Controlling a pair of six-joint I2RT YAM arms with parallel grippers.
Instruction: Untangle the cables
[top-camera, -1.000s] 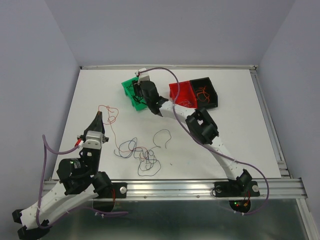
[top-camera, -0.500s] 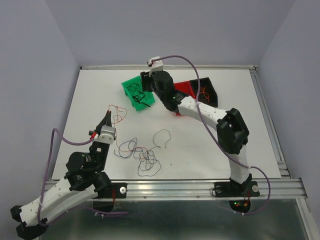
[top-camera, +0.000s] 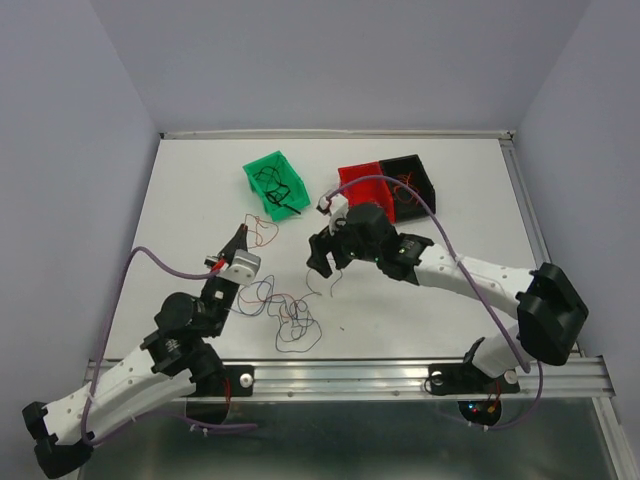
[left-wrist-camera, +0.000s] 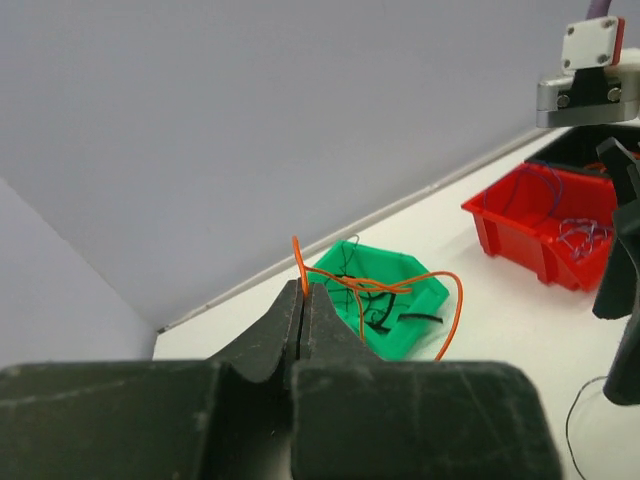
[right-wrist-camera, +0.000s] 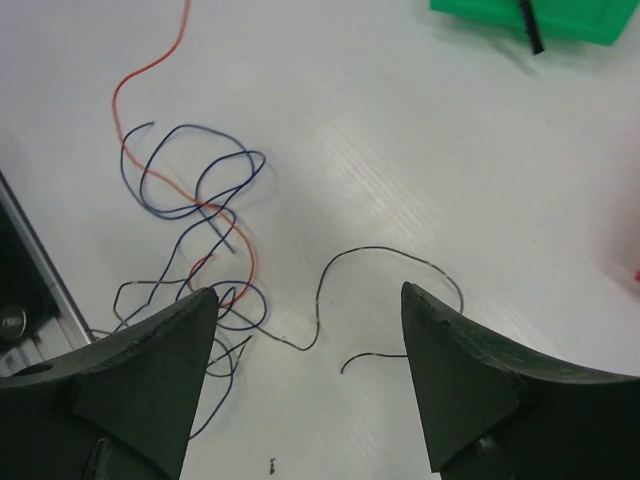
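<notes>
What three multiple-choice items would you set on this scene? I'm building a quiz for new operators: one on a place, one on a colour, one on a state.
1. In the top view, the green bin stands: A) left of the red bin; B) right of it; C) inside it.
2. The left gripper pinches a wire that is: A) blue; B) orange; C) white.
3. The right gripper is: A) shut on a wire; B) shut on a bin; C) open and empty.
Key: A, green lies to red's left; B, the orange wire sits between its shut jaws; C, its fingers stand apart above a black wire.
</notes>
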